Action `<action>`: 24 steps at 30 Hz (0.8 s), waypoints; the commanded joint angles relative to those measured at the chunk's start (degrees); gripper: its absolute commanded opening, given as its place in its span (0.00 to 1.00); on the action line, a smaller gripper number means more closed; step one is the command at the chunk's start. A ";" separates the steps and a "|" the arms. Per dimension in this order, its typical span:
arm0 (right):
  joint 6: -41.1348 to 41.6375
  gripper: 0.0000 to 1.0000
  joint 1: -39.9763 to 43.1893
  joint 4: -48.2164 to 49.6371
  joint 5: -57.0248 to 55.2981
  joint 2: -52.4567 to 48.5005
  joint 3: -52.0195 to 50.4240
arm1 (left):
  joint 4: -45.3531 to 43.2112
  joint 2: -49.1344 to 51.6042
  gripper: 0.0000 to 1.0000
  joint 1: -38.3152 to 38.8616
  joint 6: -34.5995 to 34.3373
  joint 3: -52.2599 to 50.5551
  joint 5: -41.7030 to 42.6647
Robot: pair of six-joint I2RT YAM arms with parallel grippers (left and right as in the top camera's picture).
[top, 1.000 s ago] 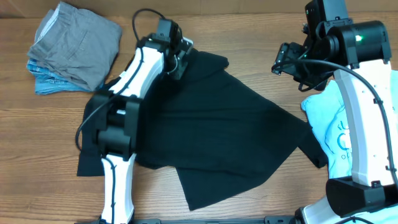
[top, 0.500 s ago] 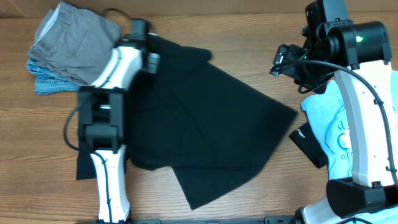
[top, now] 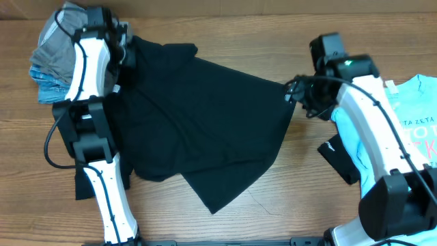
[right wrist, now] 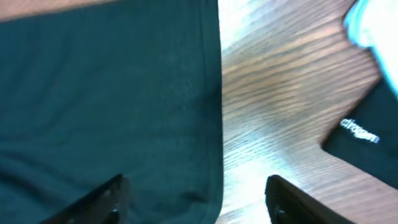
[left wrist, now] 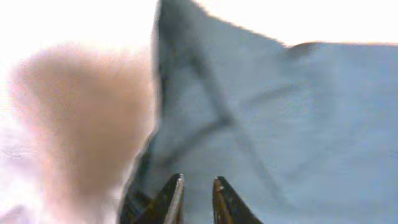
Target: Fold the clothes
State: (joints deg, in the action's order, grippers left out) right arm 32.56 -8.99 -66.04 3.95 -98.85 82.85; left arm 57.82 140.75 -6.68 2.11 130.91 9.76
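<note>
Since a folded pile (top: 49, 41) sits at the far left of the counter (top: 293, 205), grey on top and blue beneath, that corner reads as the spot for finished pieces. Just right of it, the left pincer (left wrist: 194, 190) reaches out to the far-left corner of the black tee (top: 205, 116). Its fingers are nearly pressed together and seem to be pinching the cloth, as creases run straight toward the tips. I judge this grip is there to draw that corner taut so the tee can lie flat for folding.

The tee lies across the middle of the counter, not yet folded. It is rumpled, with one layer lapping over another and a point trailing toward the near side.

At its right edge the right pincer (right wrist: 196, 199) hovers with its fingers spread wide and the hem running between them. It holds nothing and is probably placed to take that edge and stretch it against the left grip.

Further right, apart from the tee, a small black piece (top: 338, 160) with white lettering lies on the wood. It is just beside a blue tee (top: 413, 96), partly hidden under the right arm. Both look set aside for a later turn.
</note>
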 commanded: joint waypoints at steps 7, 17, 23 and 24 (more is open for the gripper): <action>0.09 0.69 0.07 13.51 3.39 0.74 -17.79 | 15.47 -4.68 0.30 1.84 -0.31 24.65 3.85; -0.74 0.60 0.02 11.32 14.73 0.74 -24.83 | 25.83 -18.78 0.45 7.21 2.64 30.62 -2.01; -7.54 0.58 -2.93 5.01 21.84 0.74 -25.35 | 28.39 -25.62 0.55 10.49 2.47 30.62 -8.35; -7.45 0.59 -4.35 4.85 21.88 0.74 -25.64 | 29.09 -26.47 0.56 10.67 2.03 30.62 -8.70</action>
State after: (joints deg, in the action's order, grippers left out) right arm 27.75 -10.44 -60.86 21.91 -98.85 58.26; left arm 85.84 116.38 3.88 3.57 160.81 5.39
